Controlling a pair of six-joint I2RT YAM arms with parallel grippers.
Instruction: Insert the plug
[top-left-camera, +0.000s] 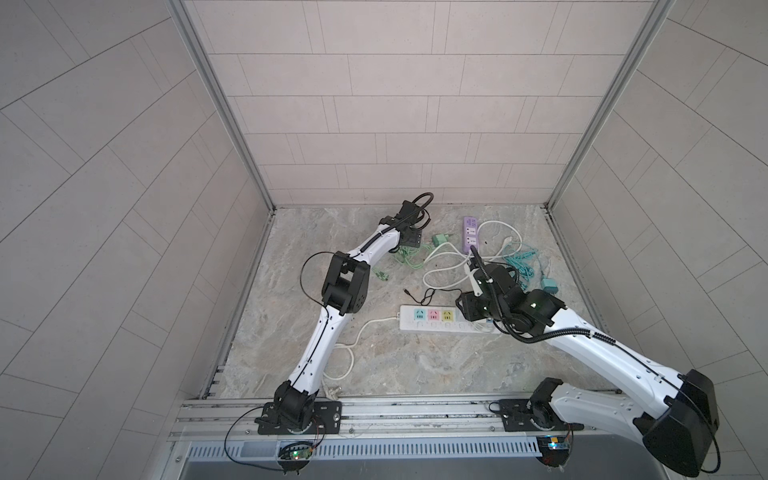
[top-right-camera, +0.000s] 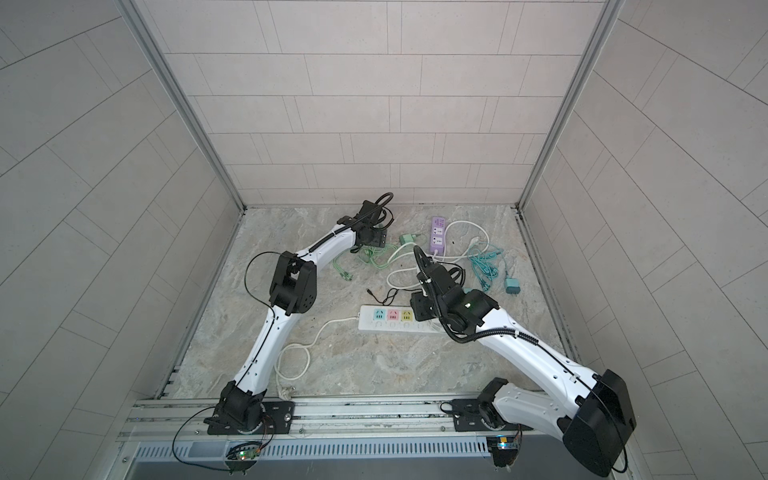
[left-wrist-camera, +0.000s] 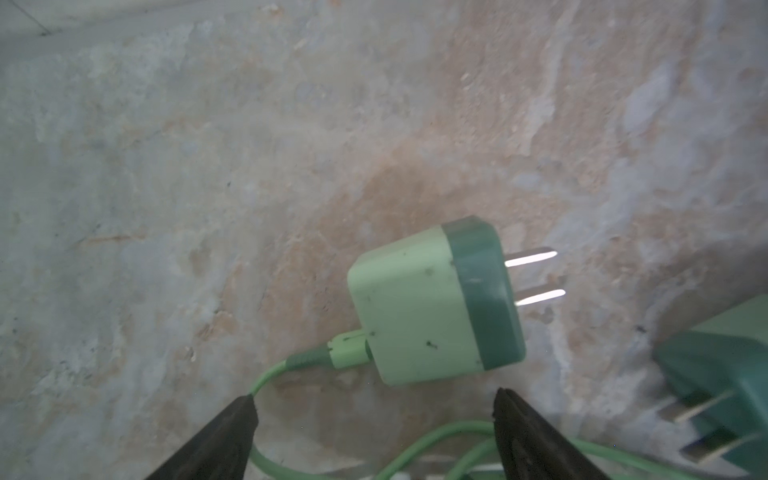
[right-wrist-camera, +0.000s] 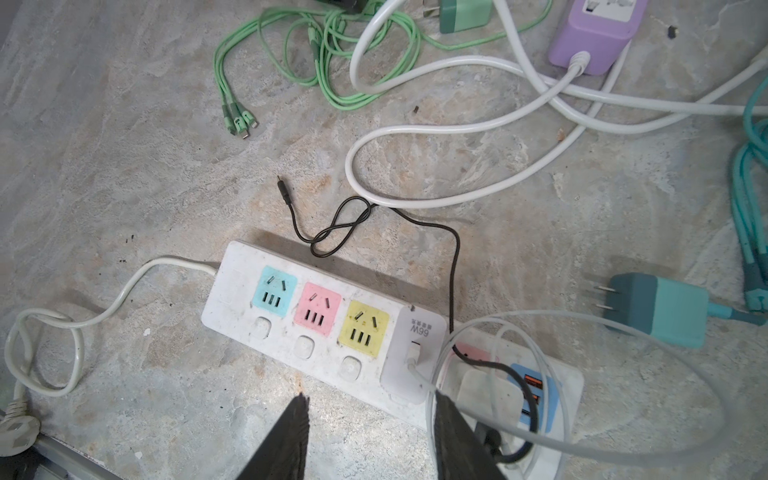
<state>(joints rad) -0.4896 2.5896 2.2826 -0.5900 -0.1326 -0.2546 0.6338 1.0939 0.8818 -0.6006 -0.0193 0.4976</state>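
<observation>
**Item: green plug (left-wrist-camera: 432, 299), task piece, not yet inserted.**

Progress: We judge the task to be at its start. The plug lies loose on the stone table (top-left-camera: 374, 365), unheld and in no socket. Grasping, carrying, aligning and pushing home are all left to do.

Location: It lies at the far side of the table, near the purple power strip (top-left-camera: 471, 232) and well apart from the white power strip (right-wrist-camera: 232, 299) nearer the robot.

Description: We note a pale green, rounded-square body with a darker green face band. Two flat bright prongs (left-wrist-camera: 530, 257) point sideways along the table. A green cable (left-wrist-camera: 270, 374) leaves the rear. The casing carries small dark specks.

Left gripper (left-wrist-camera: 374, 397): The fingers are spread wide and empty, and they hover just short of the plug.

Right gripper (right-wrist-camera: 370, 398): The fingers are parted with nothing between them, and they hang over the near edge of the white strip.

White strip: The blue socket (right-wrist-camera: 274, 293), pink socket (right-wrist-camera: 318, 307) and yellow socket (right-wrist-camera: 365, 328) are free. A white charger (right-wrist-camera: 415, 345) sits beside the yellow one.

Also in view: A blurred dark-green pronged shape (left-wrist-camera: 719, 374) shows at the edge of the left wrist view. It is another plug.
</observation>
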